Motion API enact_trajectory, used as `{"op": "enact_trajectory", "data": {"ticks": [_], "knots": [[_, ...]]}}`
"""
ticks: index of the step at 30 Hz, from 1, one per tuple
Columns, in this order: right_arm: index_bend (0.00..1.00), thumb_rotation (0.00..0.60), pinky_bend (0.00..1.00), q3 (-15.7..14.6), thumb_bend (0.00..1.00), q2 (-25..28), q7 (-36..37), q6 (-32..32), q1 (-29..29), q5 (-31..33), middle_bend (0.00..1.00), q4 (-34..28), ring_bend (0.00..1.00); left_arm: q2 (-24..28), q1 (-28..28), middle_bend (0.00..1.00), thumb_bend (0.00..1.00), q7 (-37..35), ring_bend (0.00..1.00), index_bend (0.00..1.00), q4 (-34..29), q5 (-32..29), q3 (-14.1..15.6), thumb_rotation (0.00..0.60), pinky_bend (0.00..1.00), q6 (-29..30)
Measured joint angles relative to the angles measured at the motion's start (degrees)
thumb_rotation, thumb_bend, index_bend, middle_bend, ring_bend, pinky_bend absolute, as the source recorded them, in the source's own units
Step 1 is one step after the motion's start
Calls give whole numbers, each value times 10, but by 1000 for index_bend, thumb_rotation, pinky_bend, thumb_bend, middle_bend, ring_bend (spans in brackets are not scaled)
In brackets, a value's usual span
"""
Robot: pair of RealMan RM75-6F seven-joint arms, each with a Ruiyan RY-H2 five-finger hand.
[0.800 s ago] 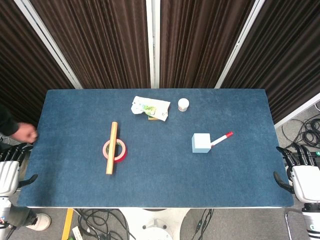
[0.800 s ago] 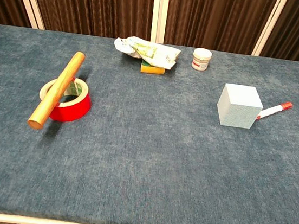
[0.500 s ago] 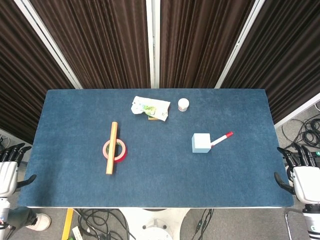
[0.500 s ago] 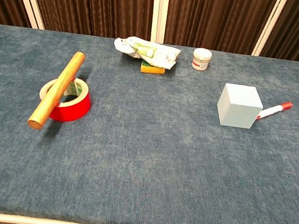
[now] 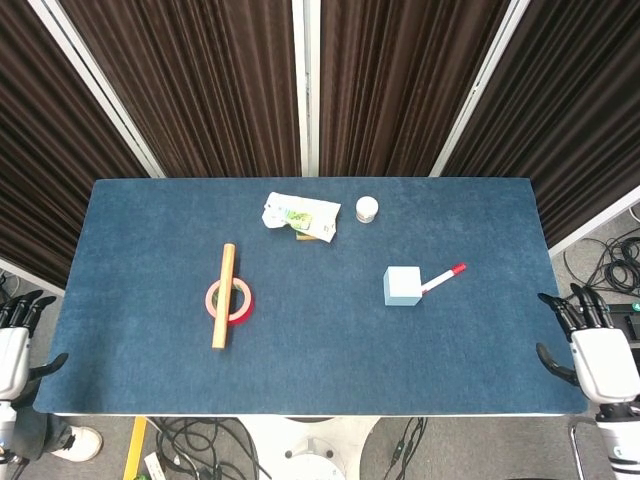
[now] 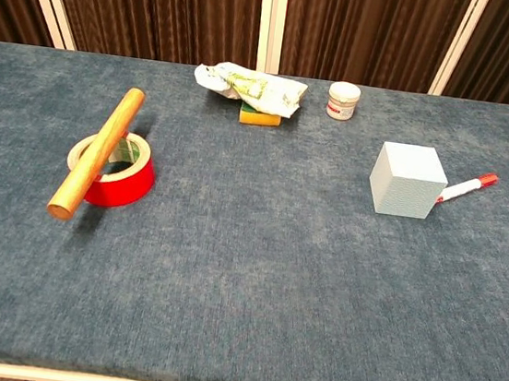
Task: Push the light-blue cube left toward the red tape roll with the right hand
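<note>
The light-blue cube [image 5: 403, 286] [image 6: 408, 180] stands on the right half of the blue table. The red tape roll [image 5: 231, 300] [image 6: 113, 170] lies on the left half, with a wooden rod [image 5: 223, 295] [image 6: 98, 152] resting across its top. My right hand [image 5: 590, 350] hangs off the table's right front corner, fingers spread and empty, well to the right of the cube. Beyond the left edge sits my left hand [image 5: 16, 340], also empty with fingers apart. Neither hand appears in the chest view.
A red-capped white marker [image 5: 443, 278] [image 6: 466, 189] lies touching the cube's right side. At the back are a crumpled wrapper [image 5: 299, 215] [image 6: 249, 85] over a yellow block [image 6: 260, 117] and a small white jar [image 5: 367, 209] [image 6: 344, 100]. Cables [image 5: 610, 265] lie on the floor at right.
A person's arm at the far left edge has left the view. My right hand has shifted slightly toward the table; my left hand has barely moved.
</note>
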Motion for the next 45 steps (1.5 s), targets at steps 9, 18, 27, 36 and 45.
{"op": "enact_trajectory", "data": {"ticks": [9, 18, 27, 36, 45], "knots": [[218, 600, 30, 29, 238, -17, -13, -153, 100, 34, 302, 28, 0, 1, 4, 251, 160, 3, 159, 257, -4, 2, 1, 600, 170, 5], [239, 600, 31, 55, 176, -124, -60, -329, 227, 106, 304, 169, 0, 6, 8, 251, 160, 11, 159, 256, -11, -3, 2, 600, 169, 6], [332, 600, 34, 61, 189, -233, -116, -397, 295, 153, 309, 305, 0, 7, 10, 251, 159, 15, 159, 257, -15, -9, 2, 600, 169, 4], [359, 600, 44, 55, 191, -306, -139, -412, 321, 171, 360, 393, 23, 7, 12, 251, 159, 13, 159, 256, -14, -12, 2, 600, 169, 3], [397, 600, 49, 45, 192, -346, -136, -411, 324, 175, 399, 458, 38, 6, 16, 251, 159, 7, 159, 257, -8, -15, 4, 600, 169, 2]]}}
